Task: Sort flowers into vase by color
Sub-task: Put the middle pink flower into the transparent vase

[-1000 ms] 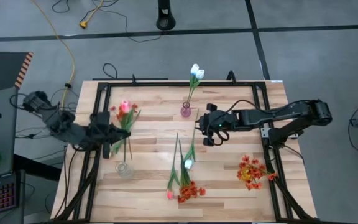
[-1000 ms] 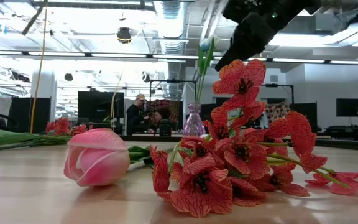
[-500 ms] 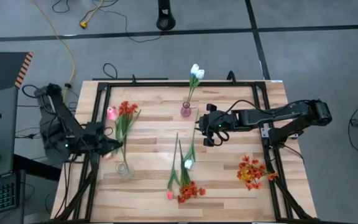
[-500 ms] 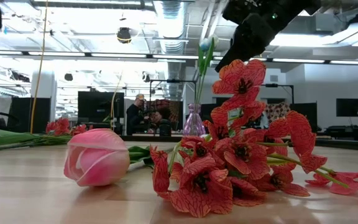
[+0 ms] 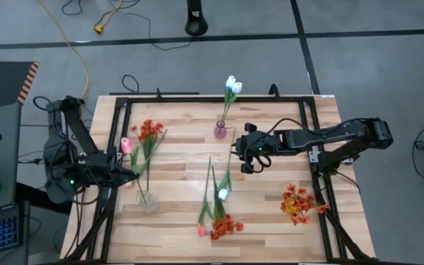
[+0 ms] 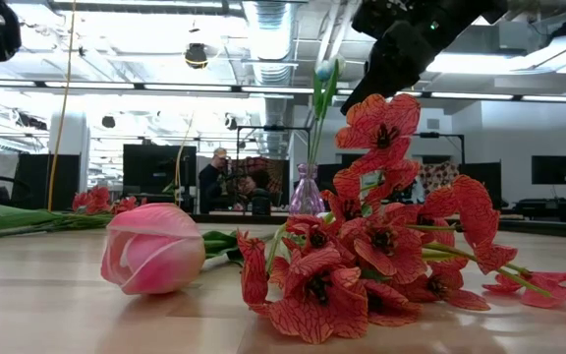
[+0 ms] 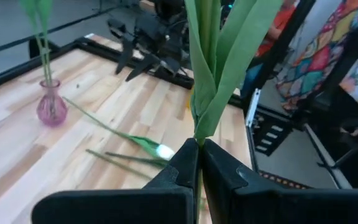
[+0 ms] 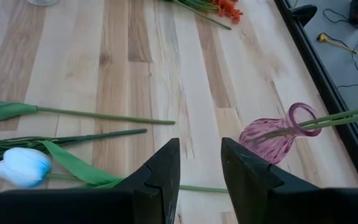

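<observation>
High view: the left gripper [image 5: 129, 175], jaws pinching the green stem of a pink tulip [image 5: 144, 134], holds it over the clear vase [image 5: 147, 199] at the counter's left side. The right gripper [image 5: 246, 151] hovers just right of the pink vase [image 5: 220, 131], jaws spread and holding nothing. The pink vase, near the counter's far edge, holds white tulips [image 5: 232, 85]. Toward the near edge from the pink vase lie a white tulip [image 5: 223, 193], a pink tulip [image 5: 201, 230] and a red-orange spray [image 5: 227, 224]; a second red-orange spray [image 5: 299, 202] lies to the right of these.

The flowers look light, with long springy stems and soft blooms that would crush or snag, so a hold low on the stem, clear of the leaves, seems best. The narrow-necked vases may tip easily.

The counter [image 5: 271, 221] is pale wood planking inside a black frame. In the low view, a workshop with ceiling lights, monitors and a distant person [image 6: 214, 179] lies beyond.
</observation>
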`<state>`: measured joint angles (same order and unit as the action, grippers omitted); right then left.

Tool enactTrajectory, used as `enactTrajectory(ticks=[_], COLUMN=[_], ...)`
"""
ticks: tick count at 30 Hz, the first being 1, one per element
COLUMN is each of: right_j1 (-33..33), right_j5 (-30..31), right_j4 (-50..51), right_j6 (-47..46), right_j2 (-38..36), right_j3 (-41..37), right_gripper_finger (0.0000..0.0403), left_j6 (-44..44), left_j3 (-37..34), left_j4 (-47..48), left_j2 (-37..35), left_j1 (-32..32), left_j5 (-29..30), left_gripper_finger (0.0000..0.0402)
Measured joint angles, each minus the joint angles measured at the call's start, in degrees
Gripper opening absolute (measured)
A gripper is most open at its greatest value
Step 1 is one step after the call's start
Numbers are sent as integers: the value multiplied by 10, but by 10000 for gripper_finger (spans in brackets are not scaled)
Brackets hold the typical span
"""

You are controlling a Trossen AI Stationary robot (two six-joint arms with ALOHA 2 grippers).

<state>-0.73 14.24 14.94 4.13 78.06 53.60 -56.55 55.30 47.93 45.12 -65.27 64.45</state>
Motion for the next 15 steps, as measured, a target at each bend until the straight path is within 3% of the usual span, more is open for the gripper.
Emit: enactTrajectory(ticks=[6,15], right_j1=[0,0], right_j5=[-6,-7], right_j4=[0,0], right_j6=[-2,-2], right_j2=[0,0], right_j3=[0,0], right_gripper_finger=[143,143], left_j6=[-52,-52], left_j3=[-1,-2], left_j4=[74,91], left_j2=[12,61], left_j1=[-4,-4], left_j5=[0,-3], left_gripper_finger=[0,0])
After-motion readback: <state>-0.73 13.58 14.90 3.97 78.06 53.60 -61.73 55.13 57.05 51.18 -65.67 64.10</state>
